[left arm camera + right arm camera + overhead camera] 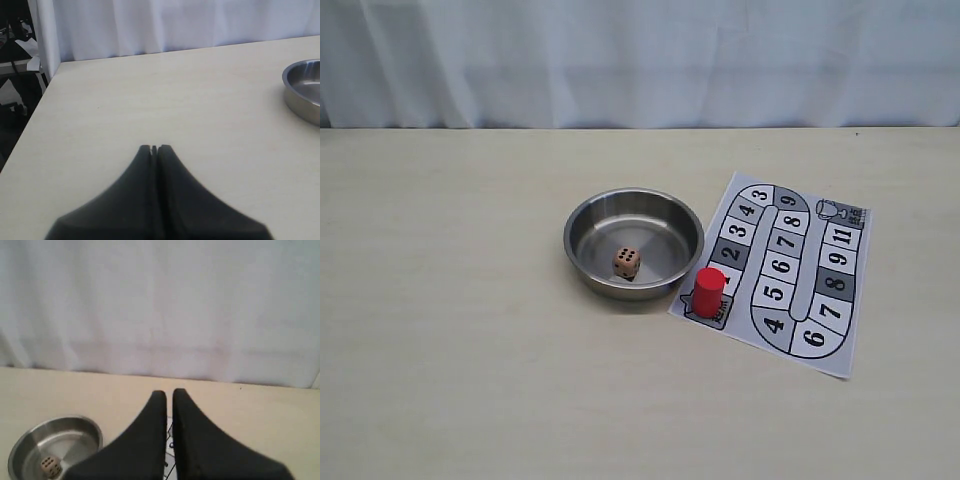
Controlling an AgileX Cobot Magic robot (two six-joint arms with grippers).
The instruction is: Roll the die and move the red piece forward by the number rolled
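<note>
So the setup: a round stainless steel bowl (660, 225) sits about mid-table on a pale beige tabletop (460, 330), with a white curtain (640, 60) along the far edge behind it. The small tan wooden die with dark pips (627, 262) is lying inside the bowl, on the flat bottom and a bit toward the bowl's near wall, not touching it. The pips are too small for me to count for sure.

Right beside the bowl lies a printed paper game board with a winding track of numbered squares (801, 258), turned at an angle, one corner nearly touching the bowl's rim. The small solid red cylinder piece (709, 292) stands upright on that corner square, the one closest to the bowl, just off the rim.

The left gripper (154, 148) hangs over bare table well away from the bowl, black fingers pressed together, nothing held. The right gripper (169, 392) is held high, back on the near side of the bowl and board, fingers nearly together with only a thin slit, empty too.
</note>
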